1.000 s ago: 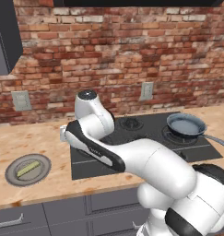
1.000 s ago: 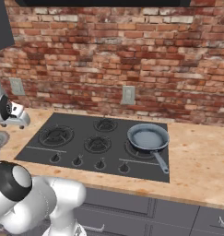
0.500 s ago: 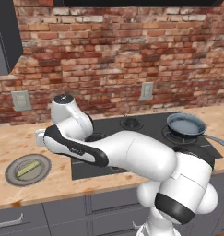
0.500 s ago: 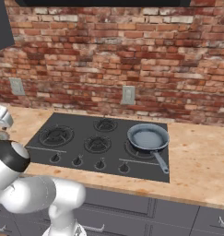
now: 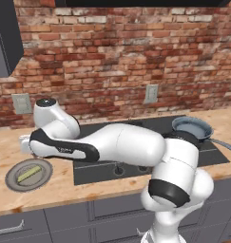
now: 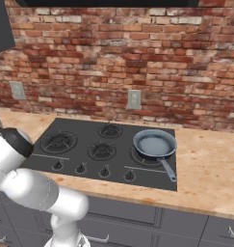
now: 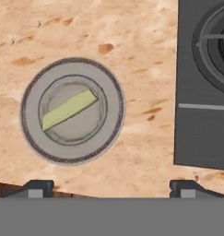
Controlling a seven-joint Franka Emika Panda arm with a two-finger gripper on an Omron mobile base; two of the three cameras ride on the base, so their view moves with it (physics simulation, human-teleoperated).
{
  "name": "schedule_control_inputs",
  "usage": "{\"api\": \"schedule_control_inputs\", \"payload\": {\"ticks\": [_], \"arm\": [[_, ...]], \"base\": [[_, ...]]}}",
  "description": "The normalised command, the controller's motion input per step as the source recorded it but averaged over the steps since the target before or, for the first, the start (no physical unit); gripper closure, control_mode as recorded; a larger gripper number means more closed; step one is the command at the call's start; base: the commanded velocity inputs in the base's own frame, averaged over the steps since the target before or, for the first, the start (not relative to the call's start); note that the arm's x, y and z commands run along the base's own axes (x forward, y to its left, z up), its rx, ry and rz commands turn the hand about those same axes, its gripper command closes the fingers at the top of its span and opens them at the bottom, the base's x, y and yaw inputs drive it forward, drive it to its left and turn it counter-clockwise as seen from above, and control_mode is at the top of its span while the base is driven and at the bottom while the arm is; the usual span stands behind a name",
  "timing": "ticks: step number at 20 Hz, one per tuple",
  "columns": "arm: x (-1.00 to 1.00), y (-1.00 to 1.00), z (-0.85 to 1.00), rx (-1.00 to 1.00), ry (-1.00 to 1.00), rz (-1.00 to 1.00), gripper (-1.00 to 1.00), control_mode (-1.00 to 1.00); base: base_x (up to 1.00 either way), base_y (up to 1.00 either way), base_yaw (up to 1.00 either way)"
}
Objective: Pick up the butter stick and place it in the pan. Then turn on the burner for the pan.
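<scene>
Jaws (image 7: pixel 111 186) wide, now nearer butter stick (image 7: pixel 69 109)

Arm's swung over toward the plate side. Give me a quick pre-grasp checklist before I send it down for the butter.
1. Jaws open: ok. The gripper has its fingertips spread wide with nothing between them.
2. Target in sight: ok. The butter stick lies flat on the plate, uncovered.
3. Gripper centred over the butter: not ok. In the hand view the stick sits left of the midpoint between the fingertips.
4. Jaw alignment to the stick: not ok. It lies diagonally in the hand view.
5. Destination ready: ok. The pan sits empty on the cooktop's right burner.
6. Height above the plate: cannot tell.
</scene>
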Motion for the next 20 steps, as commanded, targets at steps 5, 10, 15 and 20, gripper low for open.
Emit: {"api": "schedule_control_inputs", "payload": {"ticks": [5,10,15,20], "arm": [[0.17,0.29,-0.22,0.0,0.01,0.0,-1.0,-1.0],[0.18,0.19,-0.2,0.0,0.0,-0.03,-1.0,-1.0],[0.07,0.14,-0.11,0.0,0.0,-0.1,-1.0,-1.0],[0.01,0.14,-0.05,0.0,0.05,-0.17,-1.0,-1.0]], "base": [[0.0,0.0,0.0],[0.0,0.0,0.0],[0.0,0.0,0.0],[0.0,0.0,0.0]]}}
